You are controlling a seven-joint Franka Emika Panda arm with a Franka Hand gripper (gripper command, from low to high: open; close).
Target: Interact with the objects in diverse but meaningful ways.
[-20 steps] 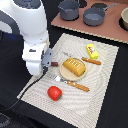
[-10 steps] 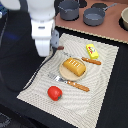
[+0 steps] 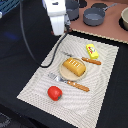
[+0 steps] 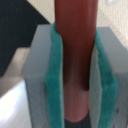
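Your striped cloth mat (image 3: 37, 82) lies on a dark table. Round glossy tomato (image 3: 55, 92) sits at 7 o'clock on it; ridged pastry (image 3: 73, 67) at centre; wooden knife handle (image 3: 91, 61) and yellow block (image 3: 92, 50) at 2. Your gripper (image 4: 75, 75) pinches a smooth reddish-brown cylinder (image 4: 75, 45) between green pads (image 4: 53, 75).

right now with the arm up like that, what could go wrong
1. The pincer is raised and shut on a reddish-brown rod by two teal pads alone. If it slips, it may fall onto the striped mat near the pastry.
2. A dark cable loops down onto the mat beside the pastry. A sideways move might drag it into the pastry or the fork.
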